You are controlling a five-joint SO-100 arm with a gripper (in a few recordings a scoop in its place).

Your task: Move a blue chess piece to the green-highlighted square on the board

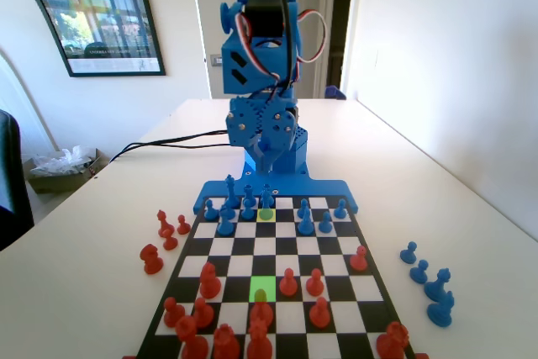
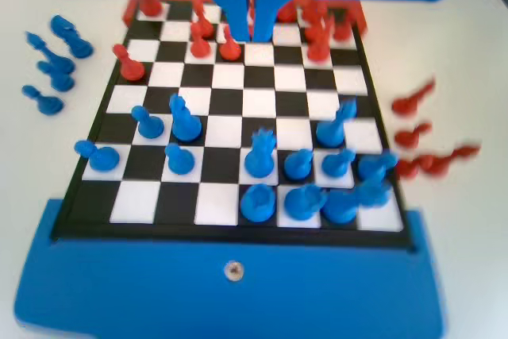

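Note:
The board (image 1: 195, 245) lies lengthwise before the blue arm, blue pieces at its far end and red ones near. The green-highlighted square (image 1: 263, 285) lies in the near half; a red pawn (image 1: 261, 310) just in front overlaps its near edge. A small blue chess piece (image 1: 266, 198) stands in the middle of a paler yellow-green cell (image 1: 266, 215). My gripper (image 1: 267, 147) hangs folded high above the board's far rim, shut and holding nothing. In the wrist view the jaws come together at the gripper (image 2: 252, 31), far above the blue pawns (image 2: 180, 159).
Several blue pieces (image 1: 426, 283) stand off the board on the table at the right of the fixed view, and red ones (image 1: 164, 233) at the left. Red pieces (image 1: 290, 282) crowd the cells around the green square. Black cables (image 1: 168, 142) run along the table at the far left.

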